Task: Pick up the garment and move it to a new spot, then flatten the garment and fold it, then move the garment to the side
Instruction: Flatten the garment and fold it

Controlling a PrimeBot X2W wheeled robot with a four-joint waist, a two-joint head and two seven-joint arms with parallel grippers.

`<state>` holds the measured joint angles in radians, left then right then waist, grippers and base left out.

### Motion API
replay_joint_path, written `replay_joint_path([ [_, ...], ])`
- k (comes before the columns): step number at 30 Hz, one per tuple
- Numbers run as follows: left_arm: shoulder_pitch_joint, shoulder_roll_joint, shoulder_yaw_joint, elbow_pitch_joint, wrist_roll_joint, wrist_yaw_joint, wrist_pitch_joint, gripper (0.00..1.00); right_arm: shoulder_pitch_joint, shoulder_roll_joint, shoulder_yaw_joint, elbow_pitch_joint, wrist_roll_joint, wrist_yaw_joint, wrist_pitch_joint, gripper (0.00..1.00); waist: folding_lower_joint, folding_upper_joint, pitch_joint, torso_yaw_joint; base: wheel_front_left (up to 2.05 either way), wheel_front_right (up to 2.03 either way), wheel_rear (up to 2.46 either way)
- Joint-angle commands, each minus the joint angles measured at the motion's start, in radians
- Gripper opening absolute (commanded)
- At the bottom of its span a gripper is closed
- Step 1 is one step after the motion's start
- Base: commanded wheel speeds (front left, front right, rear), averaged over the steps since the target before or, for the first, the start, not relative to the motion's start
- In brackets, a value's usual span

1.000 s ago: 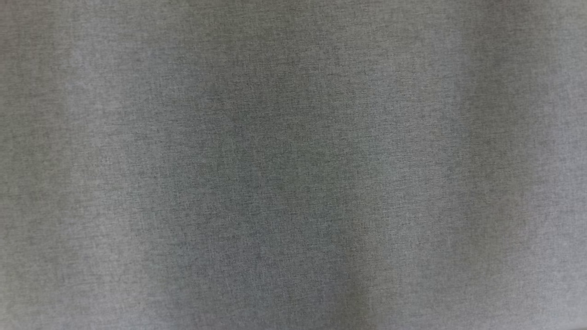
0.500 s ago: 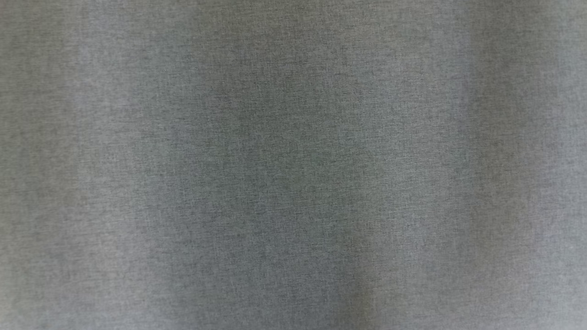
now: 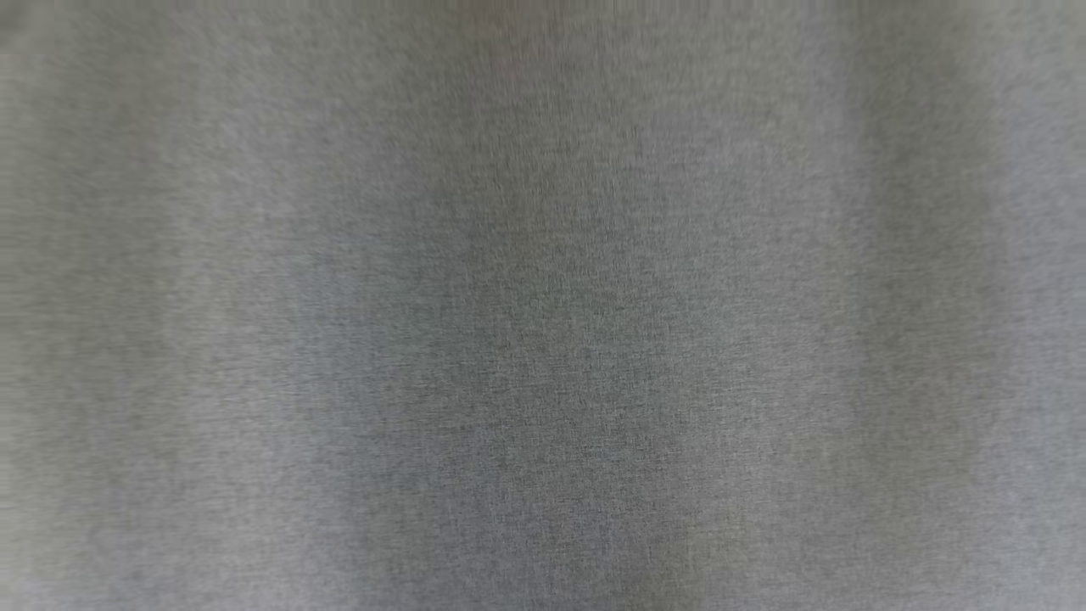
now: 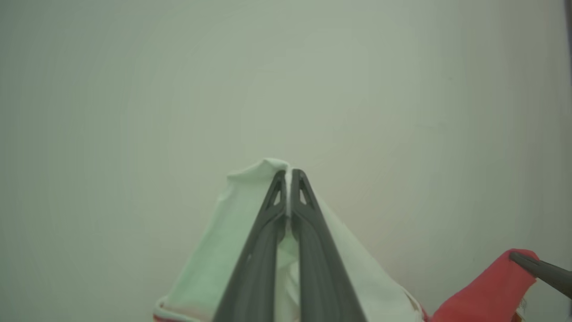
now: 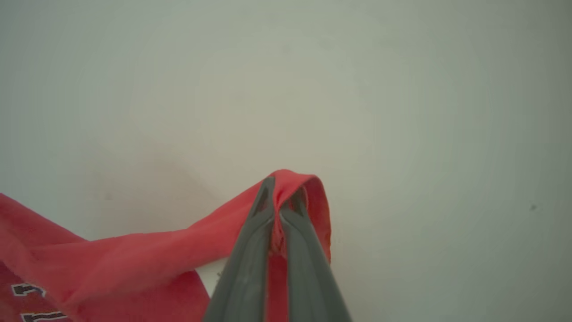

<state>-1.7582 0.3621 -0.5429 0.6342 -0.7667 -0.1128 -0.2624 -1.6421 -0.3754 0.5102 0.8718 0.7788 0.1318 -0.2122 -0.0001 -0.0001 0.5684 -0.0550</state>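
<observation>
Holding the red-and-white garment (image 5: 111, 264) aloft: the left tool (image 4: 289, 172) is clamping a white fold and the right tool (image 5: 279, 188) is clamping a red edge, both in front of a pale wall (image 4: 134, 89). Pickup appears done, with relocation probably underway; flattening, folding and moving aside are remaining.

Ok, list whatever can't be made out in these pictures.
Head view: blurred grey cloth hides whatever lies behind it.
Left wrist view: garment runs off the bottom edge; left pincer covers its pinched part.
Right wrist view: lettering cut by the lower-left corner, unreadable.
</observation>
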Motion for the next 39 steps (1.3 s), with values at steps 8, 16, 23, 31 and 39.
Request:
replay_joint_path([
  [8,0.493,0.061,0.069,-0.341,-0.009,0.091,-0.003,0.00,0.399,-0.048,0.022,-0.180,0.093,-0.002,-0.033,0.00,0.0001,0.0001,-0.188,0.010,0.00,0.00,0.00],
  [16,0.916,0.122,0.118,-0.651,-0.055,0.244,-0.002,0.00,0.738,-0.075,0.004,-0.328,0.121,-0.002,-0.019,0.00,0.0001,0.0001,-0.278,0.004,0.00,0.00,0.00],
  [23,1.298,0.104,0.119,-0.830,-0.078,0.338,-0.003,0.00,1.053,-0.072,-0.080,-0.456,0.124,-0.002,0.005,0.00,0.0001,0.0001,-0.327,0.020,0.00,0.00,0.00],
  [31,1.645,0.033,0.147,-0.824,-0.068,0.329,-0.003,0.00,1.370,-0.019,-0.216,-0.536,0.088,-0.002,0.052,0.00,0.0001,0.0001,-0.383,0.039,0.00,0.00,0.00],
  [39,1.848,-0.060,0.171,-0.747,-0.055,0.263,-0.003,0.00,1.585,0.046,-0.348,-0.594,-0.013,-0.002,0.127,0.00,0.0001,0.0001,-0.432,0.056,0.00,0.00,0.00],
])
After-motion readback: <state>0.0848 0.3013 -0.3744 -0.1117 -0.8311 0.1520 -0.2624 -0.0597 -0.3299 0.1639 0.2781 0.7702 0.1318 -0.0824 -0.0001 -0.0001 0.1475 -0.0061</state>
